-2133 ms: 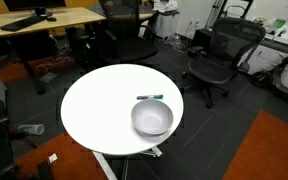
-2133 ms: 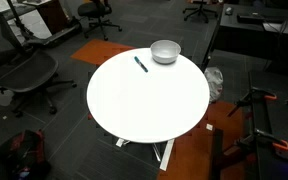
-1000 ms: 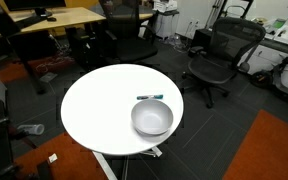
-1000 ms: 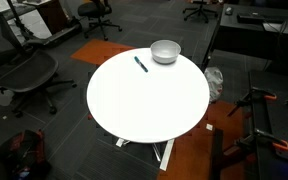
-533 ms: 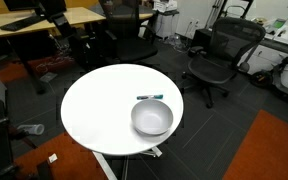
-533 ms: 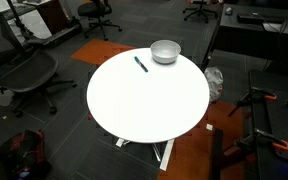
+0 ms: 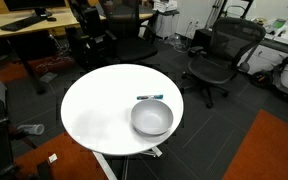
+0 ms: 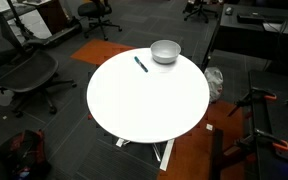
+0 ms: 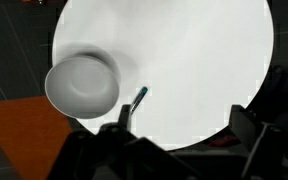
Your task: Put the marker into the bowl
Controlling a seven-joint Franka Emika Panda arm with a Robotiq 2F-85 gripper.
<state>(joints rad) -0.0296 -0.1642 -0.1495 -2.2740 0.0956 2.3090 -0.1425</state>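
Note:
The silver-grey bowl (image 7: 152, 118) stands near the edge of the white round table (image 7: 99, 110); it shows in both exterior views (image 8: 165, 51) and in the wrist view (image 9: 82, 84). The dark teal marker (image 7: 150, 98) lies flat on the table just beside the bowl, outside it (image 8: 141, 64) (image 9: 138, 100). My gripper (image 9: 184, 122) is high above the table, open and empty, with its two dark fingers wide apart. The marker's lower end lies by one finger in the wrist view. A dark blurred shape (image 7: 87, 14) at the top edge of an exterior view may be my arm.
Black office chairs (image 7: 219, 55) (image 8: 24, 75) stand around the table. Wooden desks (image 7: 39, 20) are behind it. Orange carpet (image 7: 274, 150) lies beside the table foot, and a dark stand (image 8: 259, 110) is close by.
The dark shape at the top edge of an exterior view has moved to the right. The marker and the bowl have not moved.

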